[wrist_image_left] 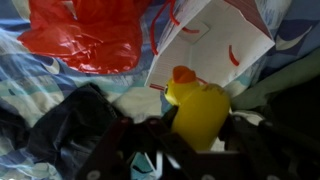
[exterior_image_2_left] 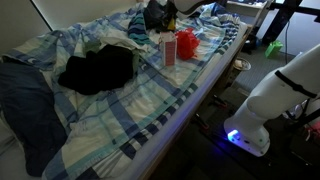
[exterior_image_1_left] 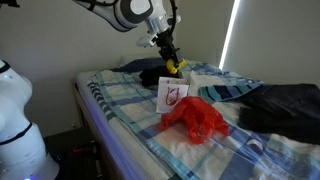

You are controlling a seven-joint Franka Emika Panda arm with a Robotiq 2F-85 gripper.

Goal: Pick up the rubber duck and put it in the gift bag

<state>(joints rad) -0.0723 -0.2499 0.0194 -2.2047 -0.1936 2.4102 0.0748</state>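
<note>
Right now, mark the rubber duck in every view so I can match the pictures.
In an exterior view: the rubber duck is at upper centre, just above the white gift bag.
In an exterior view: the duck shows small, just above the gift bag; the gift bag stands near top centre.
Wrist view: the duck is right of centre, below the gift bag.
Shared landmark: the gift bag, beside the red plastic bag.

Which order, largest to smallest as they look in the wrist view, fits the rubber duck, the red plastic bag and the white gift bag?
1-2. red plastic bag and white gift bag: alike, both cut off by the frame, so unranked.
3. rubber duck, though nearest the camera.
</note>
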